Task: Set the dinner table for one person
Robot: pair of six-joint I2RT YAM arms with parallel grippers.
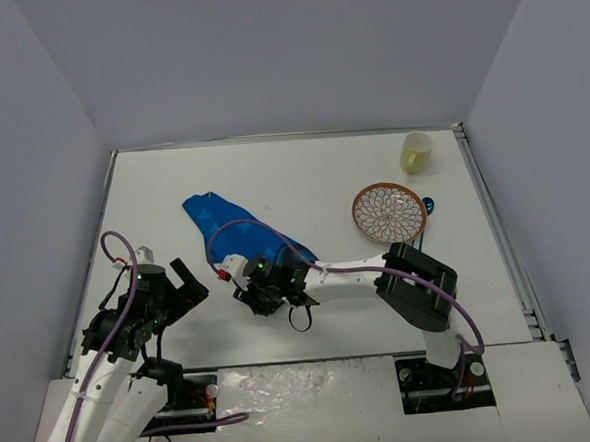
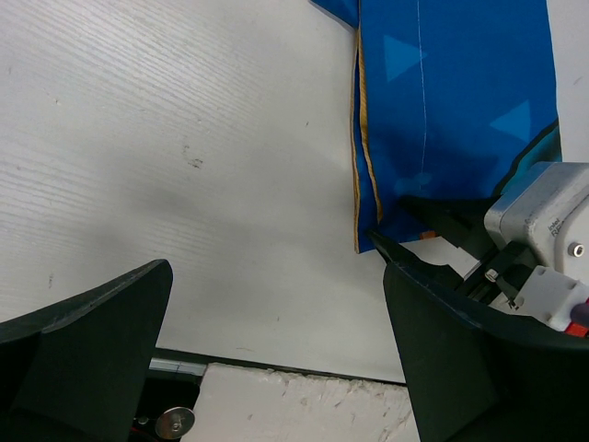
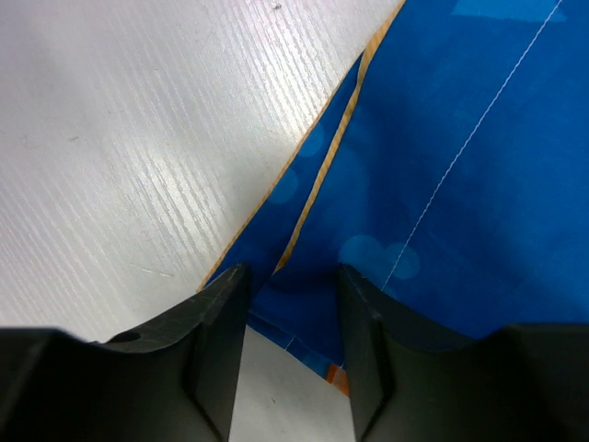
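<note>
One placemat point(image 1: 225, 225), judged soft and light, is best taken by its folded 5 o'clock corner, where the right gripper point(image 3: 290, 276) is set, jaws narrow; the left gripper point(image 2: 271, 258) is spread wide.

No legible text, label, brand, number or sign in any view. Nothing written on the white dinner table point(image 1: 272, 172). On the blue placemat point(image 2: 460, 110), upper right of the left wrist view, only paler triangles and dots as print, no letters or figures among them.
</note>
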